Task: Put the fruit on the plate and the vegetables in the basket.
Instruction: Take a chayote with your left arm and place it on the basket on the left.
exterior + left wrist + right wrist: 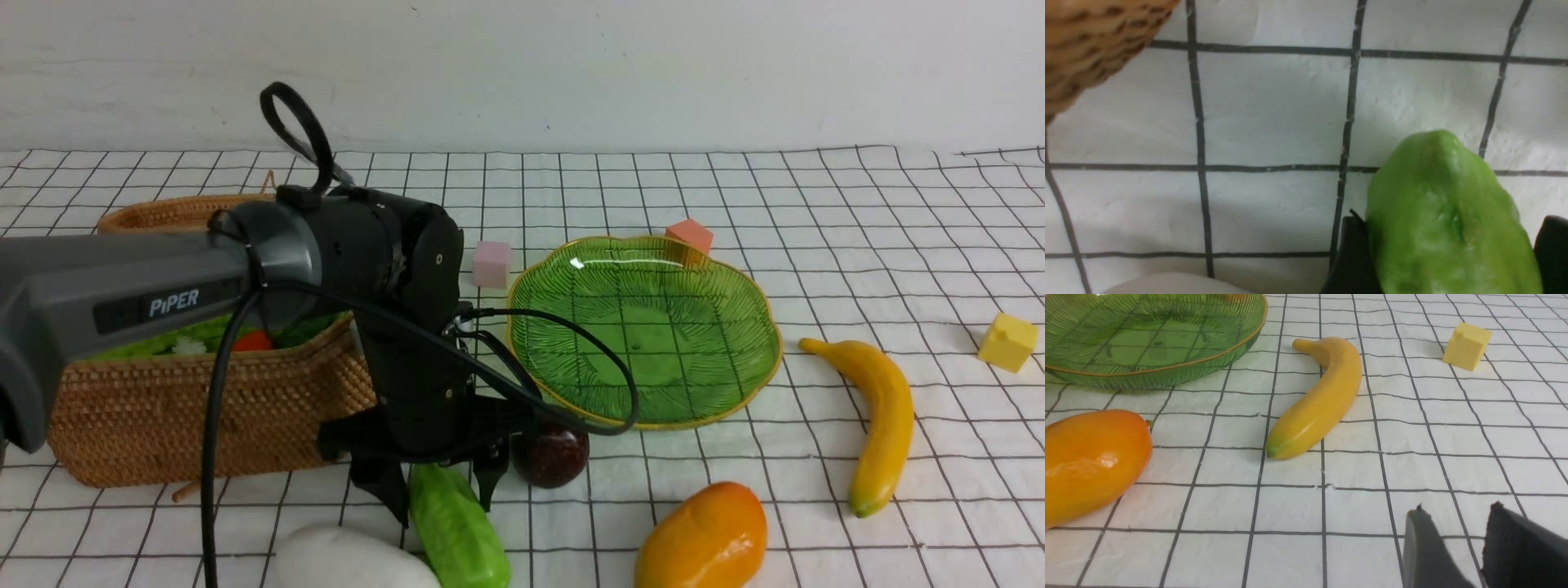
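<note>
1. my left claw point(445, 502) points down at the counter point(816, 204), just in front of the basket point(204, 408), over the far end of the cucumber point(461, 539).
2. its fingers are spread, one on each side of the cucumber. in the left wrist view one finger point(1351, 257) lies against the green skin. the other sits right at the opposite flank, and i can't tell whether it touches. the cucumber lies flat on the counter.
3. the white vegetable point(351, 559) lies on the counter just left of the cucumber, at the near edge of the front view.
4. the carrot point(251, 341) is inside the basket. a patch of orange and some green leaves show above the green lining, and the rest is hidden by my left arm.
5. all three fruits lie on the counter, outside the plate point(718, 359).
6. the maroon fruit point(551, 457) sits just in front of the plate's near-left rim, close beside the left claw, with a black cable crossing it.
7. the mango point(702, 539) lies nearer to me, right of the cucumber. the banana point(886, 416) lies right of the plate.
8. my right claw point(1457, 508) shows only in its own wrist view. its tips are slightly apart with bare cloth between them, gripping nothing, well apart from the banana.
9. a pink cube point(491, 263) sits left of the plate, an orange cube point(690, 237) behind it, and a yellow cube point(1008, 341) far right.
</note>
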{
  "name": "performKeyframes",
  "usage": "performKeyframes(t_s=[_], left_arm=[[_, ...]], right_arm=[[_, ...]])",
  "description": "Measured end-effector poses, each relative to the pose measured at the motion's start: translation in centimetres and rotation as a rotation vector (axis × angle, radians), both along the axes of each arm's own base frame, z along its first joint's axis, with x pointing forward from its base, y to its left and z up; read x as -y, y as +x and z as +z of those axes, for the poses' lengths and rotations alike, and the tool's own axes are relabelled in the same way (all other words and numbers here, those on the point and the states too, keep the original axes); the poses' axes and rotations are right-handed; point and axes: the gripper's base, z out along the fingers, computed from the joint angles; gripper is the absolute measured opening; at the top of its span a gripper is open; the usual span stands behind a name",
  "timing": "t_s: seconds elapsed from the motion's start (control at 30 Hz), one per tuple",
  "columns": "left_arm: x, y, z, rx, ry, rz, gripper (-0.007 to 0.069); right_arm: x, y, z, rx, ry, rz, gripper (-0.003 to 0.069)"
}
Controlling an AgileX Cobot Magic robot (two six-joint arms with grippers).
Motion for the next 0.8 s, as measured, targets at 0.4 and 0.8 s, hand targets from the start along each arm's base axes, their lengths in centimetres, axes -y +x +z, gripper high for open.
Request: performKeyframes(t_s=[0.4, 0.8], left_arm=[[0.3, 0.5, 3.3, 0.066, -0.037, -0.015, 0.0462], [-5.8, 0.7, 19.8, 0.486, 0.007, 0.078, 0.0462]], right_arm=[[0.0, 0.0, 0.0, 0.000, 0.000, 0.000, 0.0242], [0.0, 0.0, 0.0, 0.000, 0.000, 0.000, 0.0242]])
